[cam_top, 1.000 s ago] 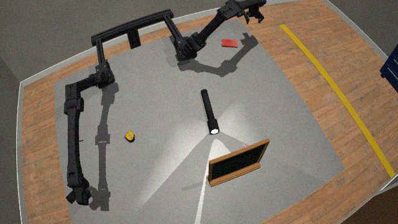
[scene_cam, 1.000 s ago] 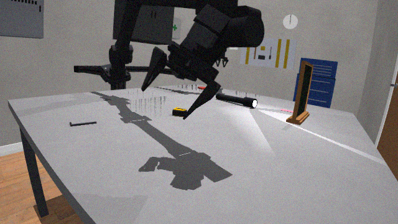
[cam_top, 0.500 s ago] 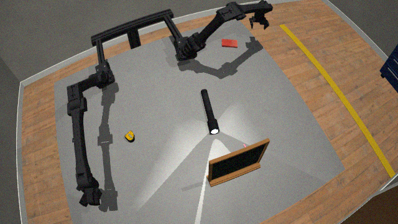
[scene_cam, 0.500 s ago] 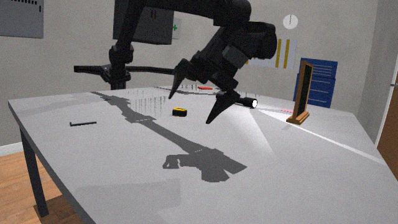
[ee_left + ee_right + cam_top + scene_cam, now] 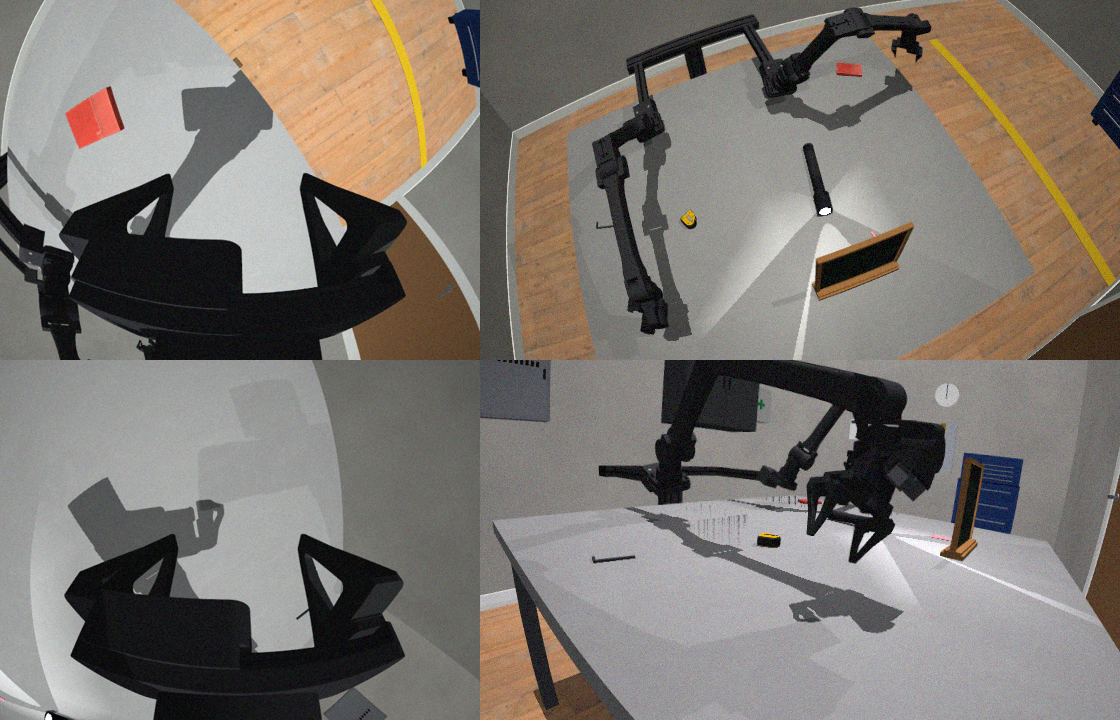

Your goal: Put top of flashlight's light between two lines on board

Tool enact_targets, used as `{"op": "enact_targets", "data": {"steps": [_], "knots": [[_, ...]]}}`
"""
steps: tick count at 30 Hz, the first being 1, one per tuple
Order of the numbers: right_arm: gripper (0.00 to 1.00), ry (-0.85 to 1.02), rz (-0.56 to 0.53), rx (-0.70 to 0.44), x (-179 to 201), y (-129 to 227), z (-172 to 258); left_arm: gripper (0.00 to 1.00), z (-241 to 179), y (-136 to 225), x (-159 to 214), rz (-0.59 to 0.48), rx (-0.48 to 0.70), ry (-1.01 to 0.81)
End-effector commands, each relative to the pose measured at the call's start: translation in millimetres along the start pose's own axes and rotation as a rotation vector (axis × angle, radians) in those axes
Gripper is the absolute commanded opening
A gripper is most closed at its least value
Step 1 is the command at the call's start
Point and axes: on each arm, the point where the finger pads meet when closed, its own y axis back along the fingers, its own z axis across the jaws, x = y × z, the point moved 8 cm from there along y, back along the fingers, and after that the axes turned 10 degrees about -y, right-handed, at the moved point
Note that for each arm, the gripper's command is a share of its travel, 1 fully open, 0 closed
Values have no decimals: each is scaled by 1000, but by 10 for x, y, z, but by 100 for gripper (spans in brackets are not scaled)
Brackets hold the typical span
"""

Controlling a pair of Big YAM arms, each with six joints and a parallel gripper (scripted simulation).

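Both grprs [image 5: 652, 325] [image 5: 906, 56] [image 5: 832, 547] [image 5: 236, 181] [image 5: 238, 541] spread, nothing held — flashlight [image 5: 816, 175] [image 5: 53, 714] prob. rigid, roll-prone; best gripped mid-barrel.

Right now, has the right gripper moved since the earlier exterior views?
Yes. Against the yellow tape measure, the right gripper has shifted toward the board in the exterior view.
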Motion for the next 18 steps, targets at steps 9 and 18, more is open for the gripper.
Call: {"op": "enact_targets", "data": {"steps": [9, 18], "knots": [[95, 279, -59, -106, 187, 439, 709, 100, -603, 26, 534, -74, 62, -287], [95, 548, -30, -136, 742, 485, 1205, 100, -974, -71, 1034, -97, 102, -492]]}}
